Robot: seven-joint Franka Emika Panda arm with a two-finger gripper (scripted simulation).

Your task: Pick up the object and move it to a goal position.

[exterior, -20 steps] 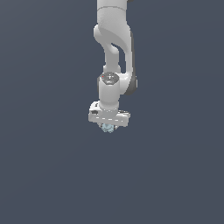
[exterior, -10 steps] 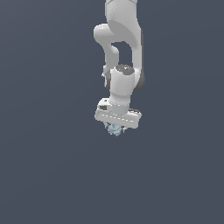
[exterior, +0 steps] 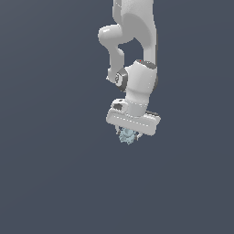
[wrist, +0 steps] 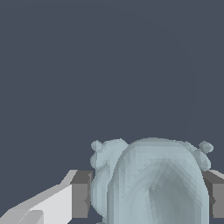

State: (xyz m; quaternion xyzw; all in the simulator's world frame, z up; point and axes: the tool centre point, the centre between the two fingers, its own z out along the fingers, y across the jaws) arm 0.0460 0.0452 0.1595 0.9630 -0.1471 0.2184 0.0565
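**Arm carries the bumpy lump higher and toward the exterior view's right**

Compared with a second ago, the arm has swung toward the exterior view's right and risen a little, and its wrist now leans at a slant instead of hanging straight. The lump has travelled with it.

The gripper (exterior: 129, 133) sits at the bottom of a white jointed arm (exterior: 135, 55), against a plain dark blue-grey background with no visible floor line or goal marker. The object (exterior: 127, 136), a small pale blue-grey lump covered in tiny beads, pokes out just beneath the gripper's wide white body. Only its lower part shows there.

In the wrist view the object (wrist: 151, 183) fills the space between the two grey finger pads (wrist: 81, 194), one on each side, both pressed against it. The gripper (wrist: 148, 194) is closed on the lump and holds it clear of any surface. A rounded core faces the camera, with small knobs along its edges.

The lump lies directly between the fingertips, in line with the gripper's own axis. It looks roughly round, so no clear long axis can be made out. The pick-up appears finished, and carrying to the goal seems to be the step in hand. Where the goal lies cannot be told.
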